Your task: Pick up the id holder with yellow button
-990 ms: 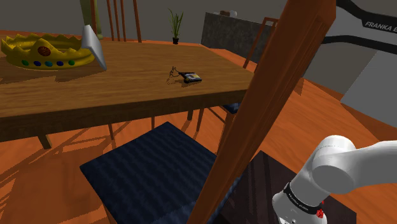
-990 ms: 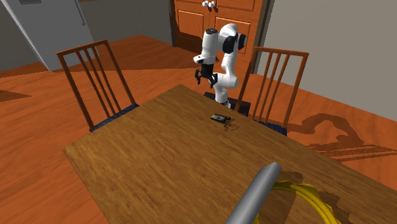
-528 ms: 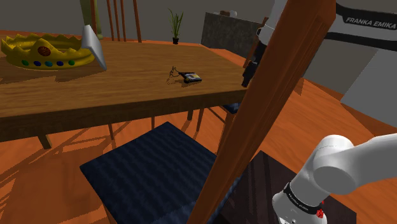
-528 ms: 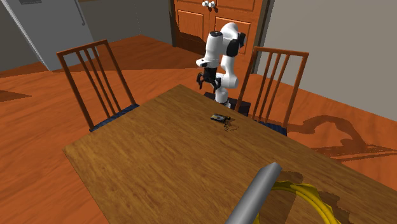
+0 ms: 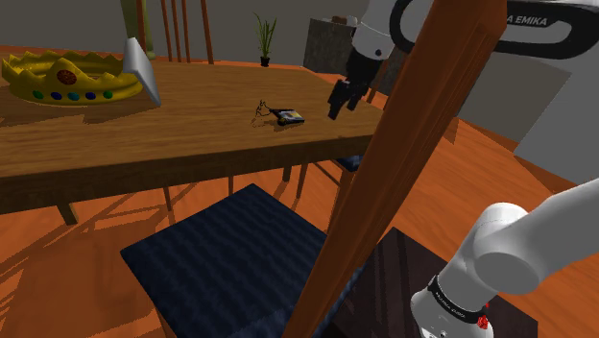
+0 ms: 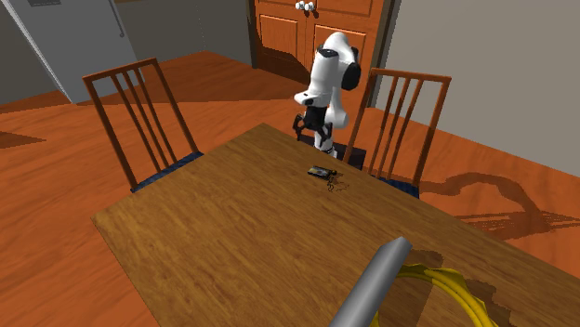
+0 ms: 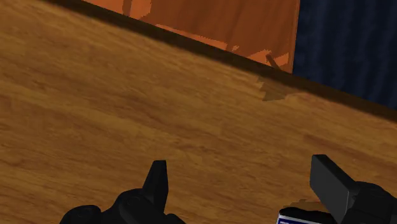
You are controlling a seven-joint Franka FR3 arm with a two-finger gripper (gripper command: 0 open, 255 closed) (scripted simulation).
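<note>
Gripper [image 5: 339,101], black two-finger, swinging in from stand side, now hovering over near edge of brown wooden table [image 5: 115,144], fingers spread, gripping nothing. Small dark flat id holder [image 5: 287,117] lying on tabletop near gripper, untouched. Approach closing; descent likely remaining.

Id holder [image 5: 288,117] on table [image 5: 163,130], pincer [image 5: 337,106] near it above table edge, crown [image 5: 67,79] well apart

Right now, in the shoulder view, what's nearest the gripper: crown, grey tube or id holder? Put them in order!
1. id holder, on the table just left of the gripper.
2. grey tube, far along the table.
3. crown, beyond the tube.
</note>
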